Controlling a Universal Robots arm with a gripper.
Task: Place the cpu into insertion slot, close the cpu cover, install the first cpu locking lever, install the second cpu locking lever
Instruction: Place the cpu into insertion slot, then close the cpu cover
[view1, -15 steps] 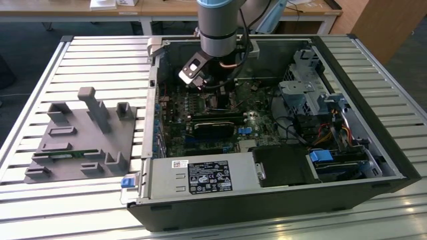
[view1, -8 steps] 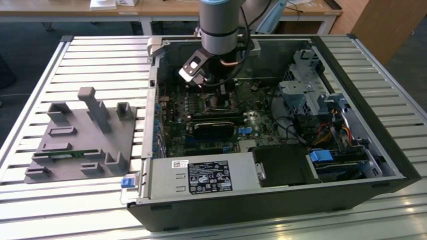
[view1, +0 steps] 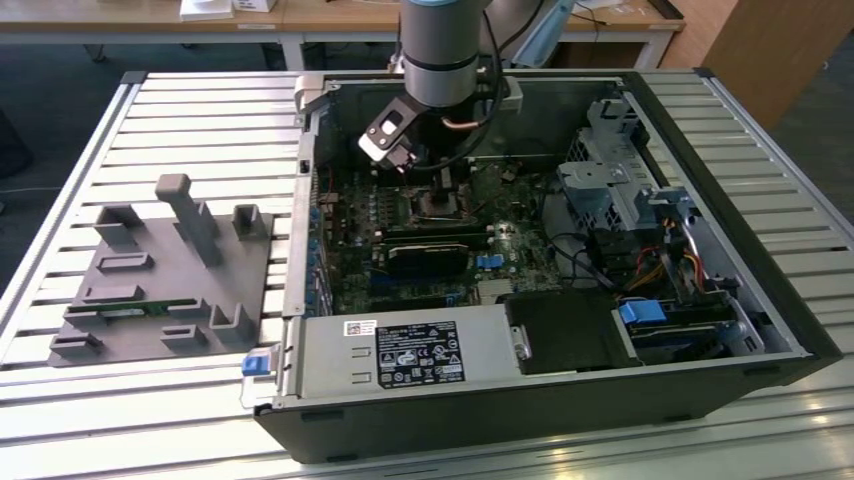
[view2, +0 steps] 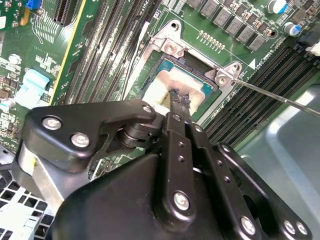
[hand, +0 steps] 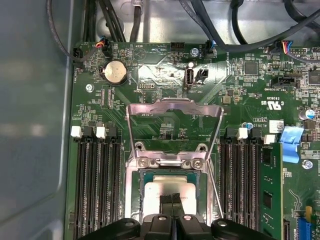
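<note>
Gripper (view2: 178, 96) fingers were pinched together, no gap we could see, tips down on the cpu (view2: 159, 89) face or just above it. We couldn't tell if they touched. Cpu lay flat inside the insertion slot (hand: 131, 192). It looked seated, but the fingers hid part of it, so corners unconfirmed.

Risks, our read:
- If cpu wasn't fully keyed, any downward push could bend socket pins.
- Sideways drift w/ tips in contact could skid the chip off its seat or scratch it.
- Cpu cover (hand: 175, 105) stood upright and open on its hinge. If it dropped w/ fingers in the socket, it'd strike them.
- Locking lever (view2: 280, 97), a thin rod, stuck out free just beside the socket. Gripper links could snag it.

Surroundings, ext view: slot (view1: 434, 205) sat approx 12 o'clock from the long black card (view1: 434, 250). Drive cage (view1: 601, 185) was at 3 o'clock from the slot. Grey fixture tray (view1: 160, 270) was at 9 o'clock, outside the case (view1: 534, 420). Memory slots flanked the socket on both sides, w/ one green memory stick (hand: 270, 185) fitted. Coin cell (hand: 115, 73) and cable bundles lay beyond the cover. Arm (view1: 441, 50) came in through the open side. Case walls and cables were near, so clearance looked tight to us.
</note>
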